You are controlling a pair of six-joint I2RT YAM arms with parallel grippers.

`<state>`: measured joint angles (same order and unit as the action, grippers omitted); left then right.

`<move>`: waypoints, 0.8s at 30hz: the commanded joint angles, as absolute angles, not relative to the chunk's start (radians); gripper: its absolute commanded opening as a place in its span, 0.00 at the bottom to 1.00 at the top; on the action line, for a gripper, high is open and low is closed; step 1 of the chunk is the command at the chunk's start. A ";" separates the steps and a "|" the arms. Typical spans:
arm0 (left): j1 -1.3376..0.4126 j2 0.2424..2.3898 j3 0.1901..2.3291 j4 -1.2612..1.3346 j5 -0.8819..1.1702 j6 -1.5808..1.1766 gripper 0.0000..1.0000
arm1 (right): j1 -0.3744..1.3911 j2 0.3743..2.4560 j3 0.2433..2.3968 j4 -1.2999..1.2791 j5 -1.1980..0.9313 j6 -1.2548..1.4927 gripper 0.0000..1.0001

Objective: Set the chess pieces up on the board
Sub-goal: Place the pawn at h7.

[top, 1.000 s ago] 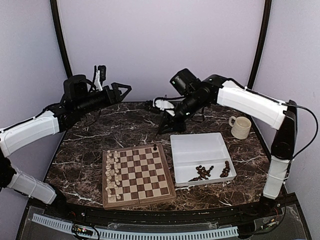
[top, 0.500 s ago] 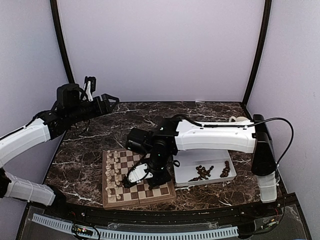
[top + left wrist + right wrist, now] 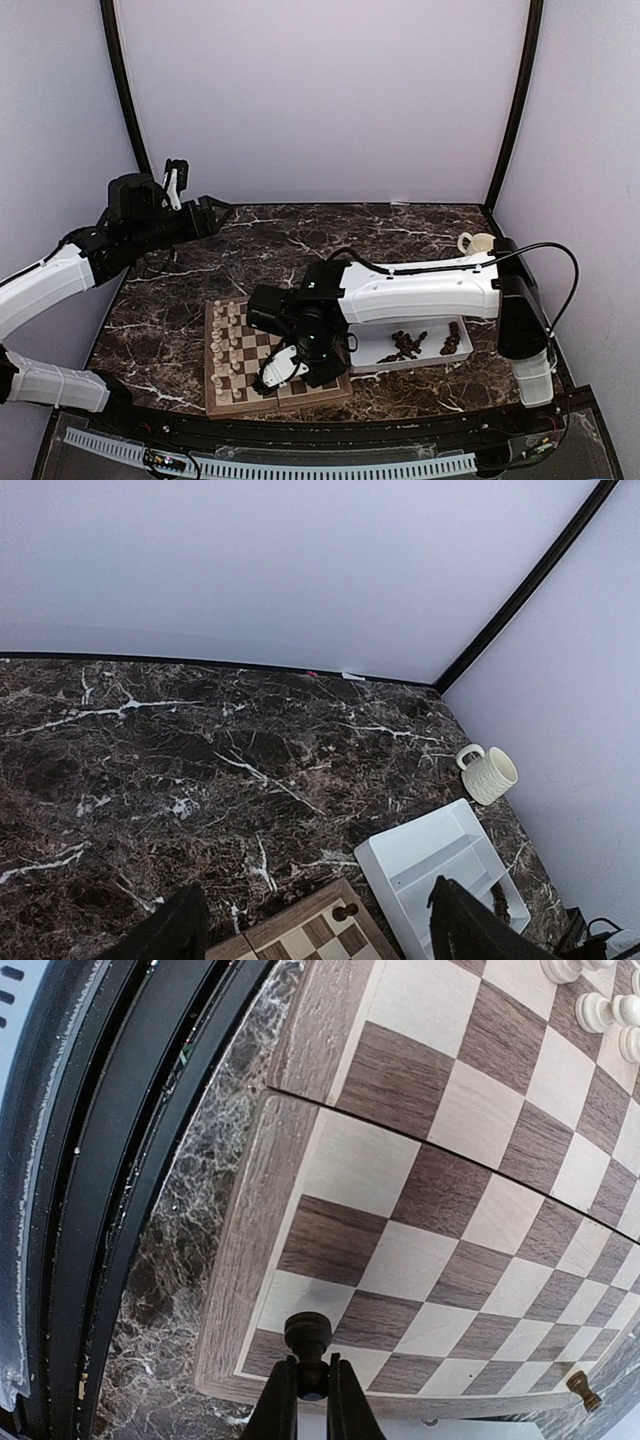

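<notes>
Now R arm stretched across lower centre, right tool [image 3: 308,1385] clenched on dark piece [image 3: 307,1332] at board [image 3: 440,1190] edge; L arm raised upper left, left tool [image 3: 208,212] released.

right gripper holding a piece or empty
The right gripper is shut on a dark chess piece: the right wrist view shows it pinched between the jaws over the board's corner.

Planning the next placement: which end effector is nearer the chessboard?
Right. The right end effector hangs over the board's near side, shut on a dark chess piece. The left end effector is open, raised well beyond the board's far left.
</notes>
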<state>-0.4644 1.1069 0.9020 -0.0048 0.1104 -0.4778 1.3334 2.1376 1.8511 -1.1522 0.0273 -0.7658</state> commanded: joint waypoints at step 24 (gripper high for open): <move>-0.461 1.038 0.842 -0.016 0.103 -0.498 0.79 | 1.345 2.177 1.841 -1.158 0.039 -0.770 0.09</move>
